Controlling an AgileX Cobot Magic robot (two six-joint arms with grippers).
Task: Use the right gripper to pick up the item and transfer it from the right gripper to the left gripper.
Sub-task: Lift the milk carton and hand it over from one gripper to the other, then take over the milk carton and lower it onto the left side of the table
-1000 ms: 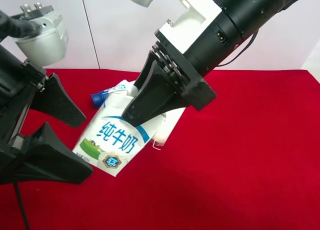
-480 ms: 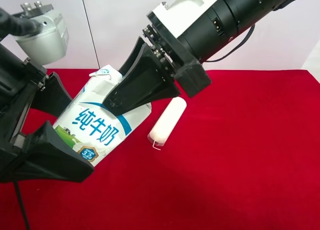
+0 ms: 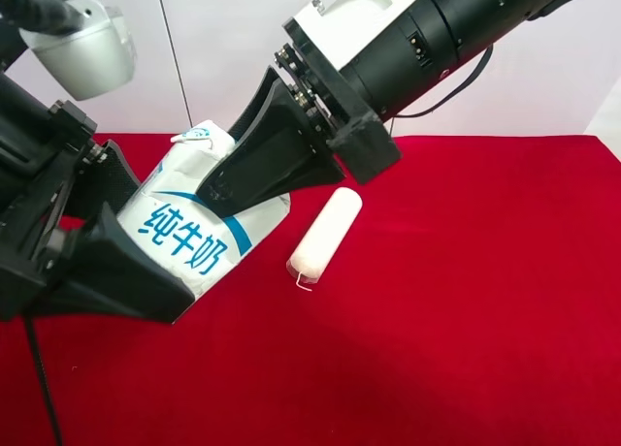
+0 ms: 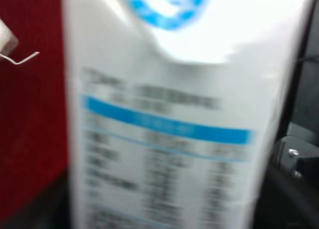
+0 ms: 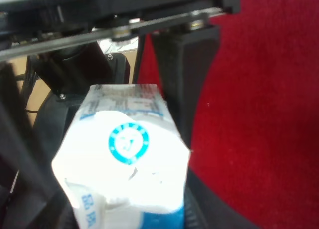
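The white milk carton (image 3: 189,228) with blue lettering hangs tilted above the red cloth. My right gripper (image 3: 221,189), on the arm with the white bracket, is shut on its upper part. My left gripper (image 3: 160,242), under the silver-grey housing (image 3: 82,53), is closing, with one finger above and one finger (image 3: 126,276) below the carton's lower end. I cannot tell whether they touch it. The right wrist view shows the carton's top (image 5: 124,149) and a left finger (image 5: 184,74) beyond it. The carton (image 4: 169,114) fills the left wrist view, blurred.
A cream cylindrical roll (image 3: 325,235) lies on the red cloth (image 3: 466,301) just right of the carton; its end shows in the left wrist view (image 4: 5,37). A white wall stands behind the table.
The right gripper carried the carton up and towards the left gripper, uncovering the roll. The left gripper then began to close, and the carton's lower end now lies between its fingers.
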